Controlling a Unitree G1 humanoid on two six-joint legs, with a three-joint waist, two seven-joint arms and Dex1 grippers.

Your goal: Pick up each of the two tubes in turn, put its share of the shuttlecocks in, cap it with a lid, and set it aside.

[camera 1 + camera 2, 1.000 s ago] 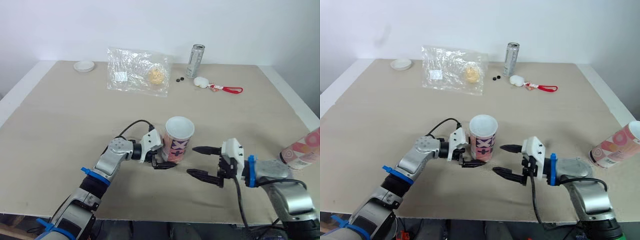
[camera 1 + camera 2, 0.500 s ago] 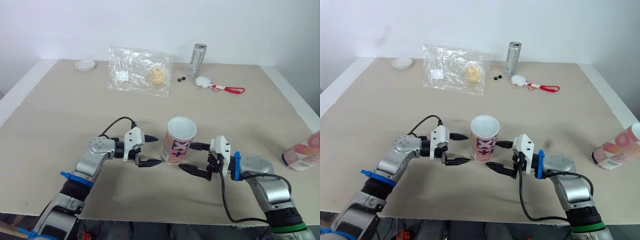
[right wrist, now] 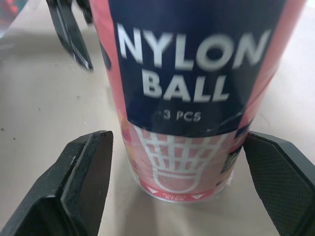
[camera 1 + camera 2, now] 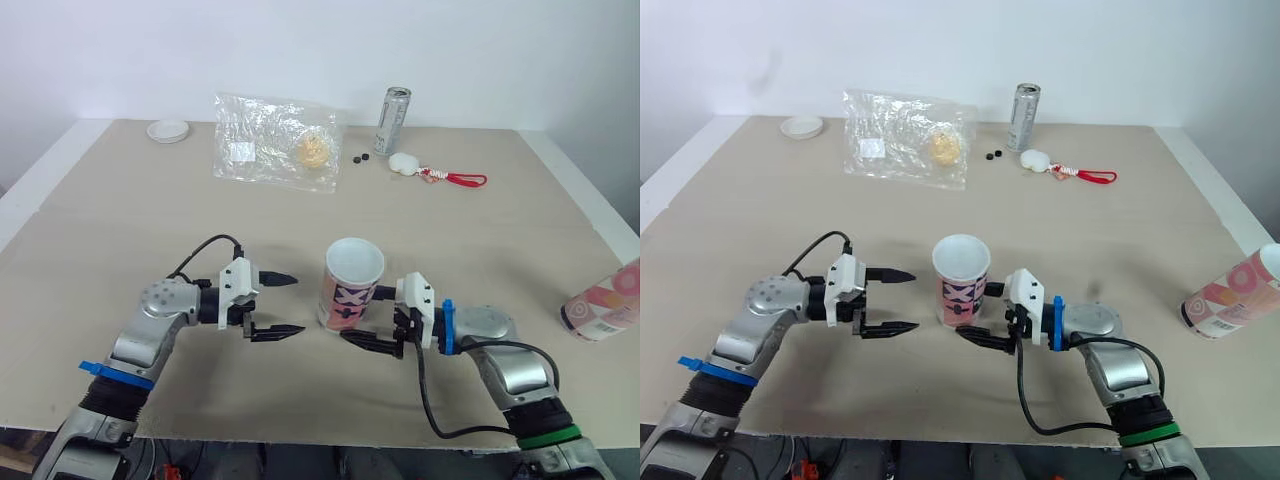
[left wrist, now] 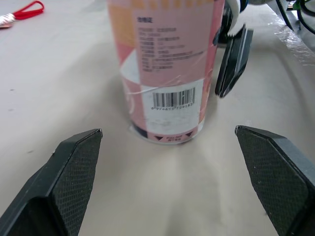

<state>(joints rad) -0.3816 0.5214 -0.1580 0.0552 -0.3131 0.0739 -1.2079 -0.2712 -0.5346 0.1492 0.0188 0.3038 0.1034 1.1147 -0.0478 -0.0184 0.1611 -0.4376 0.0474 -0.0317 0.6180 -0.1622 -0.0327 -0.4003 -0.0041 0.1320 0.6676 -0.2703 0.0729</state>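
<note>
A pink and navy tube (image 4: 350,290) stands upright near the table's front, its top open and uncapped. My right gripper (image 4: 360,316) is open, with one finger on each side of the tube's base (image 3: 184,182); a gap shows at each finger. My left gripper (image 4: 298,304) is open a short way left of the tube, holding nothing. The left wrist view looks at the tube's barcode side (image 5: 170,101), with a right finger (image 5: 234,61) beside it. A second pink tube (image 4: 603,306) leans at the table's right edge. A white lid (image 4: 167,130) lies at the far left.
A clear plastic bag (image 4: 275,142) with a yellowish object lies at the back centre. A metal can (image 4: 392,120), two small black pieces (image 4: 358,158) and a white charm on a red cord (image 4: 430,172) sit to the bag's right.
My left gripper has drawn back to the left. The right gripper has moved left until its open fingers straddle the tube.
</note>
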